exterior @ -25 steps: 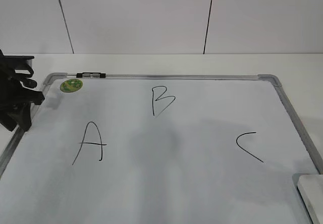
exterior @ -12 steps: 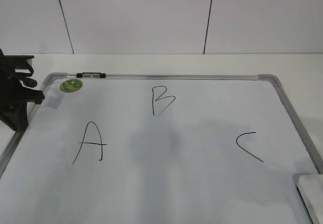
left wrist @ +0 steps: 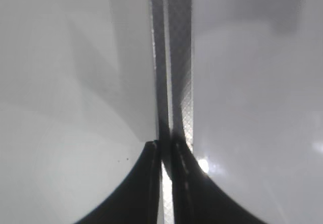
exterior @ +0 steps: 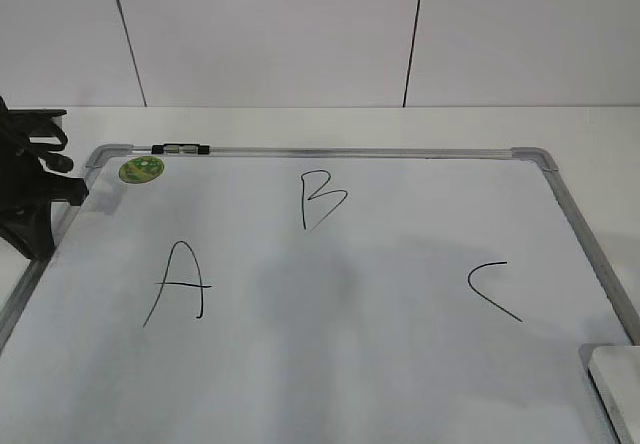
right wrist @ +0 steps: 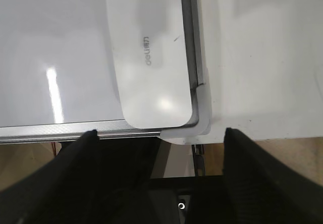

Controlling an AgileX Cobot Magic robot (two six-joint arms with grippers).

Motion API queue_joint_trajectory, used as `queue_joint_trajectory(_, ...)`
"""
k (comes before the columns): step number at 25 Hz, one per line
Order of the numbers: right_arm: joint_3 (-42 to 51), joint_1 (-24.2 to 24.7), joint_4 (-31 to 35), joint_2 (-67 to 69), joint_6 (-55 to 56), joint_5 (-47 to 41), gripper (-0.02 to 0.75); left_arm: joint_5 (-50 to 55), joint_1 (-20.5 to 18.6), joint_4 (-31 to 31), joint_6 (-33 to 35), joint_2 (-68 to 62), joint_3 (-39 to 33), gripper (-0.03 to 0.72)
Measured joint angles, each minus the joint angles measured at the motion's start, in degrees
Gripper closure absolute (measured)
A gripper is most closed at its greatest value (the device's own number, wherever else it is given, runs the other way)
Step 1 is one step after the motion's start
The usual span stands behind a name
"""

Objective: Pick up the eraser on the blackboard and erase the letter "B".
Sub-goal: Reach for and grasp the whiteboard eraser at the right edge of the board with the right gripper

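Note:
The blackboard (exterior: 400, 364) is a white board with a silver frame, lying flat. The black letter "B" (exterior: 322, 200) is at its upper middle, between "A" (exterior: 178, 284) and "C" (exterior: 492, 289). The white eraser (exterior: 617, 389) lies on the board's near right corner. In the right wrist view the eraser (right wrist: 149, 57) sits just ahead of my right gripper (right wrist: 159, 133), which is open, empty and above it. My left gripper (exterior: 38, 236) is at the board's left edge. In the left wrist view it (left wrist: 164, 148) is shut and empty over the frame (left wrist: 179, 57).
A round green magnet (exterior: 141, 169) and a black-and-silver clip (exterior: 180, 149) sit at the board's far left corner. The board lies on a white table (exterior: 300, 124) before a white panelled wall. The table's near edge and dark space below show in the right wrist view (right wrist: 202, 153).
The left gripper has closed since a second ago. Board, letters and eraser have not moved.

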State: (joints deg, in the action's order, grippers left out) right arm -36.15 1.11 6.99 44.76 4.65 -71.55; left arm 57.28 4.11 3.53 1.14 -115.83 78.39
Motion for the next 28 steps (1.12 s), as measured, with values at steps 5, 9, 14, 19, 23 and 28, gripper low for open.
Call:
queue_joint_trajectory(5,0.00,0.00,0.00,0.00,0.00,0.00,0.154,0.00,0.00,0.00,-0.02,0.00,0.00,0.669)
queue_joint_trajectory(9,0.00,0.00,0.24,0.00,0.00,0.00,0.154,0.00,0.00,0.02,-0.02,0.00,0.00,0.669)
queue_joint_trajectory(14,0.00,0.00,1.52,0.00,0.00,0.00,0.154,0.05,0.00,0.02,-0.02,0.00,0.00,0.669)
queue_joint_trajectory(19,0.00,0.00,1.62,3.04,-0.53,0.74,0.122,0.14,0.00,0.13,-0.02,0.00,0.09,0.669)
queue_joint_trajectory(23,0.00,0.00,2.29,7.45,-1.60,3.63,0.070,0.14,0.00,0.13,-0.02,0.00,0.09,0.669)
queue_joint_trajectory(28,0.00,0.00,3.52,14.12,-3.84,8.35,0.067,0.14,0.00,0.13,-0.02,0.00,0.09,0.669)
